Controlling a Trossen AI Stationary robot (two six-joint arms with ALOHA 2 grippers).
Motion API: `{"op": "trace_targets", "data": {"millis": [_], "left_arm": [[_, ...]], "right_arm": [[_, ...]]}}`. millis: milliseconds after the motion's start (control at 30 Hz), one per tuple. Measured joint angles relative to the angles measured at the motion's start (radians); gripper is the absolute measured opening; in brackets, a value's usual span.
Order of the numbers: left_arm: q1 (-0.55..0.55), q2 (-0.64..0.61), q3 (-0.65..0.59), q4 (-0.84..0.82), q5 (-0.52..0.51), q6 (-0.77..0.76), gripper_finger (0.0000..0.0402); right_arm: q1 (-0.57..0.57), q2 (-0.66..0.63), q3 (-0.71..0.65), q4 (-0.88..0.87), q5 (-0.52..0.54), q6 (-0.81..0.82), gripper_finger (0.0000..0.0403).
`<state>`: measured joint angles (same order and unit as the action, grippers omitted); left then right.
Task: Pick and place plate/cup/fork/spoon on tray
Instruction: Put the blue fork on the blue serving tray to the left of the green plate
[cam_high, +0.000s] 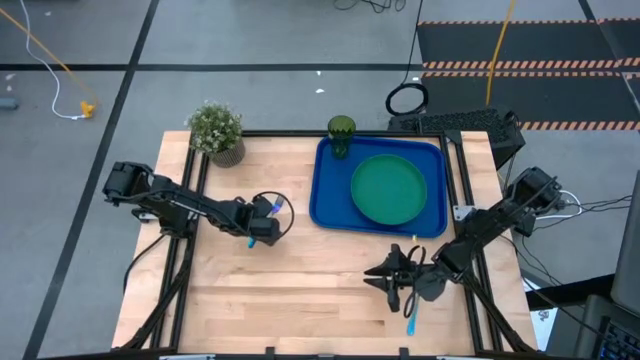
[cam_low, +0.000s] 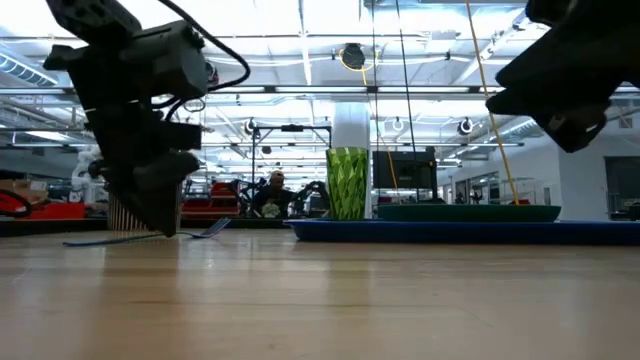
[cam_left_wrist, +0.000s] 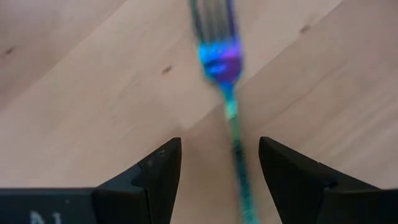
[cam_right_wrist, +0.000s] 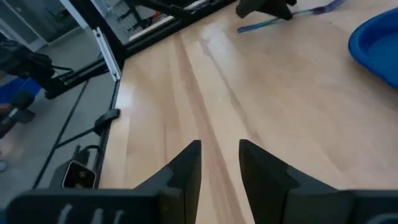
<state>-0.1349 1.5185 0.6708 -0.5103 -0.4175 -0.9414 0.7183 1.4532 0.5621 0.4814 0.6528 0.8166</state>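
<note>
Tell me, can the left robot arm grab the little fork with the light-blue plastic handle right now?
Probably yes. The left gripper hangs low over the wooden table, its fingers open, with the fork's light-blue handle running between them. Nothing blocks it, so closing should catch it.

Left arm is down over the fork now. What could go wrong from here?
1. The fork lies flat on the table between the left gripper's open fingers, nearer one finger, so closing could nudge or pinch it crooked.
2. The cup stands on the tray's corner, and the plate fills most of the rest, so setting the fork down might clip either.
</note>
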Motion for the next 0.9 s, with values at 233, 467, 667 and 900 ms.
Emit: {"op": "trace_targets", "data": {"millis": [233, 467, 667, 900], "left_arm": [[0.021, 0.000, -0.024, 0.075, 0.034, 0.023, 0.0218], [0.030, 0.000, -0.024, 0.076, 0.041, 0.029, 0.0217], [0.035, 0.000, -0.024, 0.087, 0.046, 0.044, 0.0166], [0.069, 0.000, -0.024, 0.123, 0.053, 0.107, 0.0073]], "right_arm": [[-0.081, 0.000, 0.000, 0.007, -0.121, -0.079, 0.0098], [-0.180, 0.000, 0.000, 0.016, -0.287, -0.159, 0.0098], [-0.227, 0.000, 0.000, 0.016, -0.364, -0.209, 0.0098], [-0.260, 0.000, 0.000, 0.016, -0.419, -0.231, 0.0098]]}}
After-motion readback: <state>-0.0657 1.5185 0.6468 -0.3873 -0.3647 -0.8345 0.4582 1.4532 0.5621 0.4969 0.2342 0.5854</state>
